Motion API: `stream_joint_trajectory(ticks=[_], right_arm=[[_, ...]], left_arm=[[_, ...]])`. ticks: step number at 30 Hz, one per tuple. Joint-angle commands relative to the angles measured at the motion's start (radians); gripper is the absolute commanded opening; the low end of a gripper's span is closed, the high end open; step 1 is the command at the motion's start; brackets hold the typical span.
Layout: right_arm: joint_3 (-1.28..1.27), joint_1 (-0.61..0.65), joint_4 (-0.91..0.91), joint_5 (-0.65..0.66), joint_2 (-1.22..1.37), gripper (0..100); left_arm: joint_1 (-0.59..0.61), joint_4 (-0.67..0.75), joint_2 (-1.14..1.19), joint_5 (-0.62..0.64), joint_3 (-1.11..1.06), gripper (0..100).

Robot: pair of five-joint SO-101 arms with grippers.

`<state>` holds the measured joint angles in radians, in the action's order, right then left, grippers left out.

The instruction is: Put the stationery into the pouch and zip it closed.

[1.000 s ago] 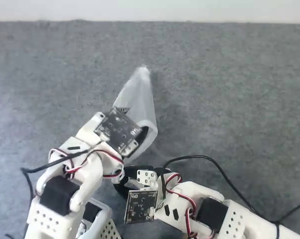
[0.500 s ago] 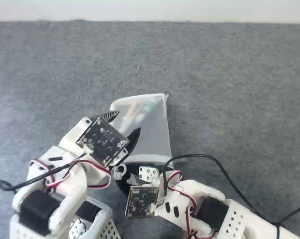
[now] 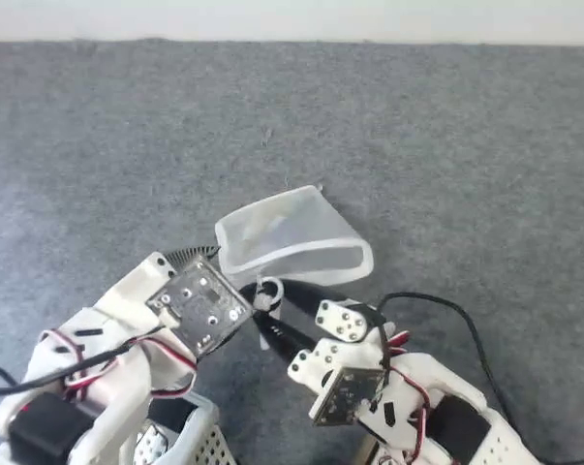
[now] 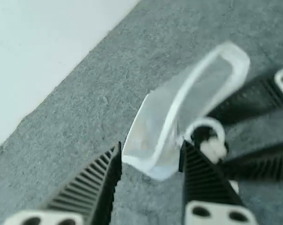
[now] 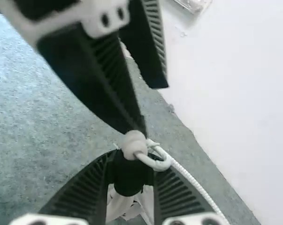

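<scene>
Pouch [image 3: 292, 237] lies just ahead of both pincers on the grey mat [image 3: 466, 145]. Its long axis runs crosswise to the arms, and its zip edge is turned towards them. One end sits inside the left pincer [image 4: 150, 148], whose fingers [image 4: 96, 183] are spread wide and clamp nothing. The zip pull [image 3: 265, 292] hangs off that same end, right at the tip of the right pincer [image 3: 260, 312]; that one is clamped on it. Both arms are low and extended forward, wrists angled inward, meeting at the pull.
</scene>
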<state>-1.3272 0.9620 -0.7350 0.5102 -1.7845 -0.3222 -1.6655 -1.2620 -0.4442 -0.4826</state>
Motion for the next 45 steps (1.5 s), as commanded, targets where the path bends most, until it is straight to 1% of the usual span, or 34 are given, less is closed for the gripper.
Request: stream_joint_trajectory(ticks=[1,7,12,18,23,25,30,35,37,39,43,45], right_arm=[[0.041,-0.038,0.001,0.006,-0.031,0.6],[0.051,-0.105,-0.002,0.006,-0.031,0.6],[0.133,-0.119,-0.108,0.008,-0.031,0.6],[0.14,-0.119,-0.116,0.012,-0.031,0.6],[0.143,-0.122,-0.116,0.014,-0.031,0.6],[0.143,-0.122,-0.116,0.015,-0.031,0.6],[0.143,-0.122,-0.116,0.015,-0.031,0.6],[0.143,-0.124,-0.114,0.015,-0.031,0.6],[0.138,-0.125,-0.094,0.012,-0.031,0.6],[0.135,-0.159,-0.084,0.008,-0.028,0.6],[0.071,-0.228,0.036,-0.023,-0.03,0.6],[0.044,-0.259,0.096,-0.052,-0.03,0.6]], left_arm=[[0.002,-0.035,-0.015,-0.028,0.067,19],[-0.005,-0.057,-0.015,-0.032,0.05,19],[-0.008,-0.071,-0.015,-0.06,0.015,19],[-0.014,0.038,-0.015,-0.054,-0.091,19],[-0.107,0.117,-0.015,-0.054,-0.214,19],[-0.121,0.158,-0.015,-0.054,-0.24,19],[-0.115,0.279,-0.015,-0.055,-0.314,19],[-0.063,0.407,-0.015,-0.058,-0.409,18],[-0.063,0.442,-0.015,-0.058,-0.443,16],[-0.064,0.466,-0.015,-0.054,-0.46,11],[-0.064,0.496,-0.015,-0.051,-0.469,1],[-0.064,0.494,-0.015,-0.014,-0.469,1]])
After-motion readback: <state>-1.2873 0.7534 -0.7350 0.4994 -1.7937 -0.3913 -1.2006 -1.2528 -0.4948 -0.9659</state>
